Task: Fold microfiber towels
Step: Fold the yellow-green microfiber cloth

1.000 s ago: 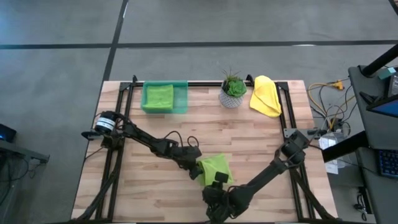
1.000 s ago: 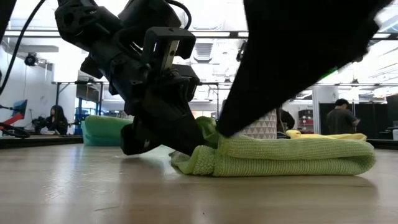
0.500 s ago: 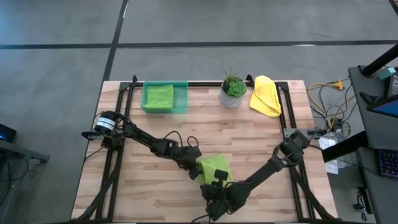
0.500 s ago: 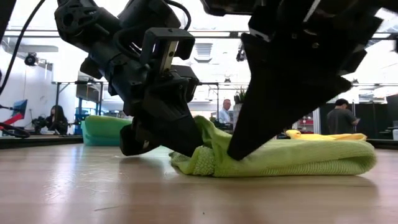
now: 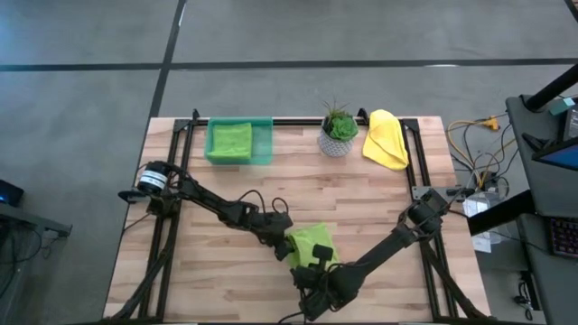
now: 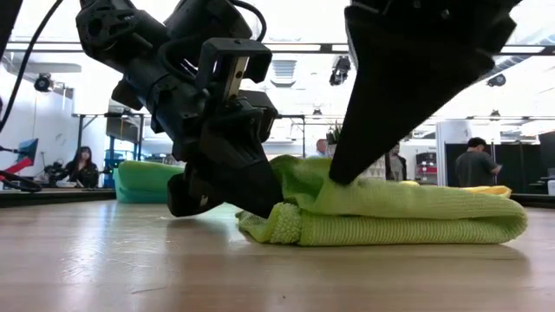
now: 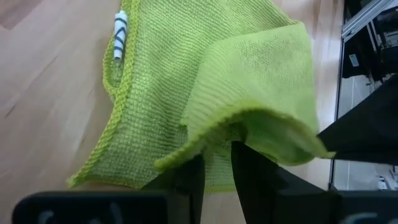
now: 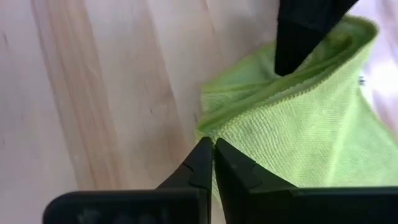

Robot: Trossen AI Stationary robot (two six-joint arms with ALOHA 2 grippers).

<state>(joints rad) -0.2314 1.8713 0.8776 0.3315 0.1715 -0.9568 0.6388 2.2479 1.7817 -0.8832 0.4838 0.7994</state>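
Note:
A lime green towel [image 5: 313, 242], folded into several layers, lies on the table near the front middle. My left gripper [image 5: 282, 246] is at its left end, part open. My right gripper [image 5: 316, 263] is at its near edge, shut on it. A second lime green towel [image 5: 229, 139] lies folded in the green tray [image 5: 264, 144] at the far left. The yellow towel [image 5: 386, 139] lies bunched at the far right. No teal towel shows. My left gripper has its two fingers apart at a raised fold of the upper layer [image 7: 219, 122], at the towel's left end. It slants down from the table's left [image 6: 251, 195]. The layers below stay on the table. My right gripper pinches the towel's upper layer at a corner of its near edge [image 8: 205, 133] between its shut fingers. The fingers slant down from the near right [image 6: 347, 169]. The held layer is raised into a hump [image 6: 303, 173] above the rest, which lies on the table.
A small potted plant [image 5: 339, 132] stands at the far edge between the tray and the yellow towel. Bare wood lies at the table's left and right front. People stand in the room beyond the table.
My right gripper has dipped to the towel's near edge and then risen a little. The towel's upper layer near its left end has come up with it into a hump; the lower layers have stayed on the table.

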